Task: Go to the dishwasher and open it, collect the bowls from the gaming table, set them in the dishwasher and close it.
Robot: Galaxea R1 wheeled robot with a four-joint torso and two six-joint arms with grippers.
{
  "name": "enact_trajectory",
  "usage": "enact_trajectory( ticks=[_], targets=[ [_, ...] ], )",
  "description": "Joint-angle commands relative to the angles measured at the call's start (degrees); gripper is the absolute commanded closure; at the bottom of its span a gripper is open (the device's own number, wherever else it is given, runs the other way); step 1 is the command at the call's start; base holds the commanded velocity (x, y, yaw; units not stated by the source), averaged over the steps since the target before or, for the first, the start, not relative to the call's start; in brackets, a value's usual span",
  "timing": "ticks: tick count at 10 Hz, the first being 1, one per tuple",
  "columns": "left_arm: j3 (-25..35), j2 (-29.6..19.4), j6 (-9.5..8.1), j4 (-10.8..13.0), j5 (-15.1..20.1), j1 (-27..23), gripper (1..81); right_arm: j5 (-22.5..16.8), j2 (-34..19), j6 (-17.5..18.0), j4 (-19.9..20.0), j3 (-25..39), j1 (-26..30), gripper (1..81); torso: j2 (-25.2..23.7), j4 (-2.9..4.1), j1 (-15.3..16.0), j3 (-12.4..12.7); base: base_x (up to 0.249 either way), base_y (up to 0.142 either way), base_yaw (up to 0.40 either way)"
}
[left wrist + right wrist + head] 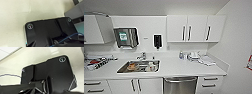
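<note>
hands: grip unreadable | dishwasher (180, 85) closed | sink (121, 69) holds dishes (140, 66)

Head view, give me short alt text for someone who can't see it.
A closed stainless-steel dishwasher sits under a white kitchen counter, right of a sink holding dishes. White wall cabinets and a paper towel dispenser hang above.
</note>
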Motion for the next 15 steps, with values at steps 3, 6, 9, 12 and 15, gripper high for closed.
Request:
enact_trajectory(
  ticks=[3, 6, 9, 12, 15],
  targets=[
    [0.5, -1.11, -0.04, -0.21, 2.41, -3.61, 1.0, -2.52, -0.88, -0.24, 0.08, 0.73, 3.18, 1.0, 0.0, 0.0, 0.0, 0.0, 0.117, 0.0, 0.0],
    [0.51, -0.94, -0.04, -0.21, 2.41, -3.61, 1.0, -2.52, -0.88, -0.16, 0.08, 0.64, 3.09, 1.0, 0.0, 0.0, 0.0, 0.0, 0.123, 0.0, 0.0],
    [0.51, -0.76, -0.04, -0.12, 2.41, -3.61, 1.0, -2.43, -1.06, -0.07, 0.17, 0.64, 3.0, 1.0, 0.0, 0.0, 0.0, 0.0, 0.124, 0.0, 0.0],
    [0.51, -0.85, -0.04, -0.13, 2.41, -3.61, 1.0, -2.61, -1.06, -0.06, 0.17, 0.47, 3.0, 1.0, 0.0, 0.0, 0.0, 0.0, 0.124, 0.0, 0.0],
    [0.51, -0.94, -0.04, -0.21, 2.41, -3.61, 1.0, -2.52, -0.97, 0.02, 0.17, 0.03, 3.0, 1.0, 0.0, 0.0, 0.0, 0.0, 0.124, 0.0, 0.0]
  ],
)
